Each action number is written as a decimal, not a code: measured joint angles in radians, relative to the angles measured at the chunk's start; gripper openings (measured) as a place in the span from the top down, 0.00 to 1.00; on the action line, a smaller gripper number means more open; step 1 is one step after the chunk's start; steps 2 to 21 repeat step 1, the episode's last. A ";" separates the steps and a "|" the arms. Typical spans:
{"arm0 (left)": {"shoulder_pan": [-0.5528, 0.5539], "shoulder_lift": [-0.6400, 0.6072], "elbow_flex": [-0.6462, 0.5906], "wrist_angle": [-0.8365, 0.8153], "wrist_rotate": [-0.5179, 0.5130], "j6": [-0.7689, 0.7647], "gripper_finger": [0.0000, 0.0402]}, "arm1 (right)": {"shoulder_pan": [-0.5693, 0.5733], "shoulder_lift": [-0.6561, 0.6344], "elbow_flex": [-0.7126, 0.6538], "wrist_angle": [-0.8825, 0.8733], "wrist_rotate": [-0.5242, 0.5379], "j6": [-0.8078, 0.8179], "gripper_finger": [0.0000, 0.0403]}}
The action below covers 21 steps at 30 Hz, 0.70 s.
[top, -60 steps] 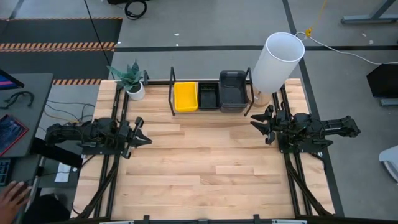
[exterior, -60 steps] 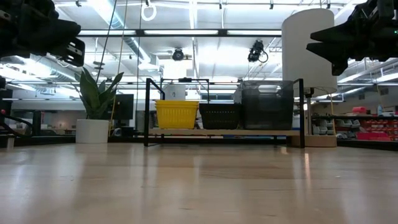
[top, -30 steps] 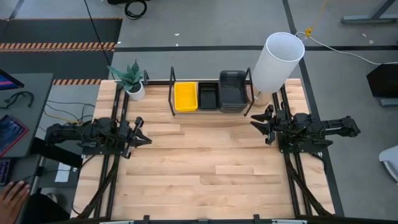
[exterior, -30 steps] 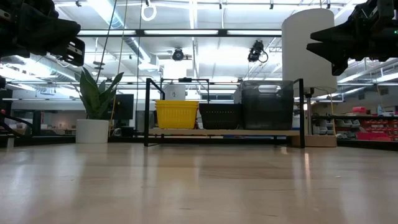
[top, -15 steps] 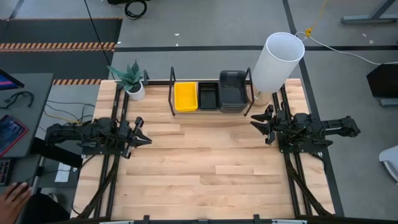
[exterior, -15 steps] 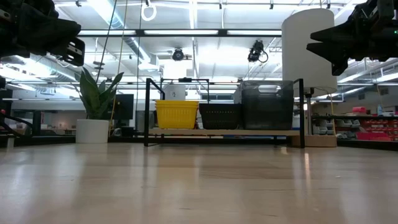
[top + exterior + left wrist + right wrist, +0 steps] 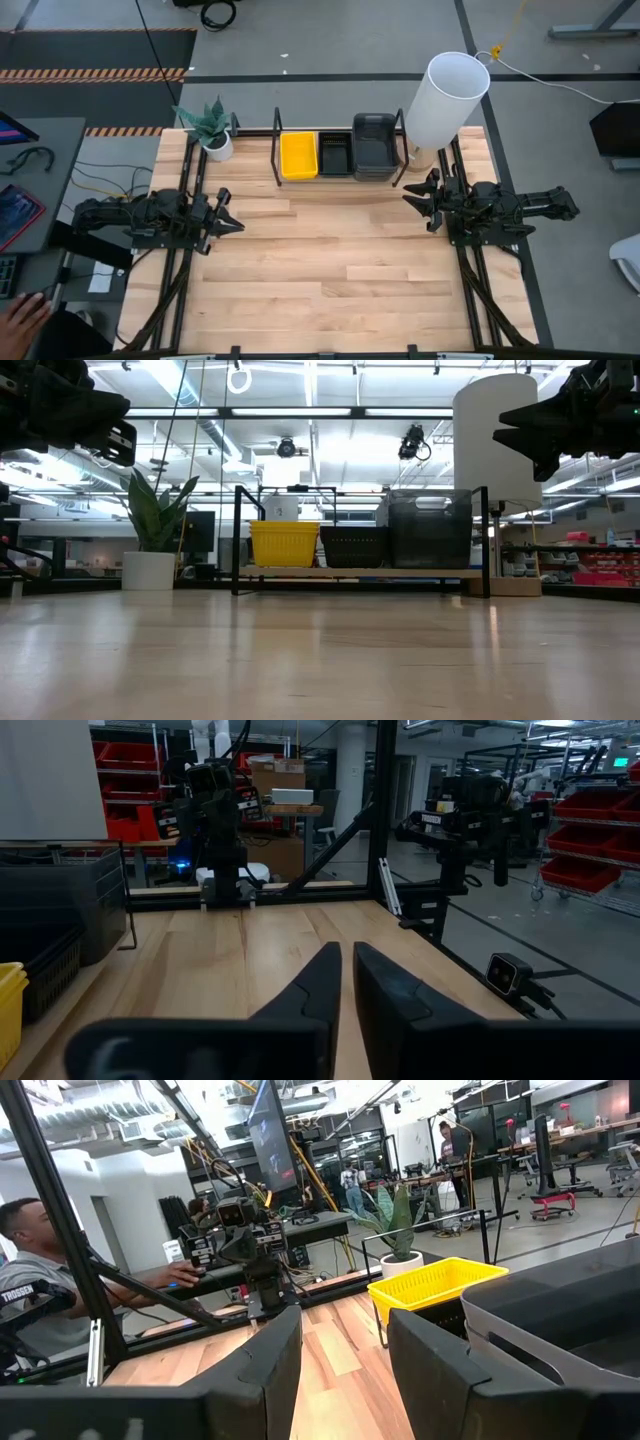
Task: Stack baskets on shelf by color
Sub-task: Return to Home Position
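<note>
Looking down on the table (image 7: 330,275), we find the shelf (image 7: 360,572) at its far edge, between a potted plant (image 7: 208,125) and a tall white cylinder (image 7: 447,100). On its board the baskets stand in one row, each just beside the next. The yellow basket is nearest the left arm, the black basket is in the middle, and the taller dark-grey basket is nearest the right arm. We see the left gripper (image 7: 228,212) above the table's left side, well apart from the shelf, fingers all but together and holding nothing. The right gripper (image 7: 418,200) hangs over the right side, fingers spread with bare tabletop between them.
</note>
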 joint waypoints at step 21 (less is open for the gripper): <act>0.000 0.000 0.000 0.000 0.000 0.000 0.90 | 0.000 0.000 0.000 0.000 0.000 0.000 0.61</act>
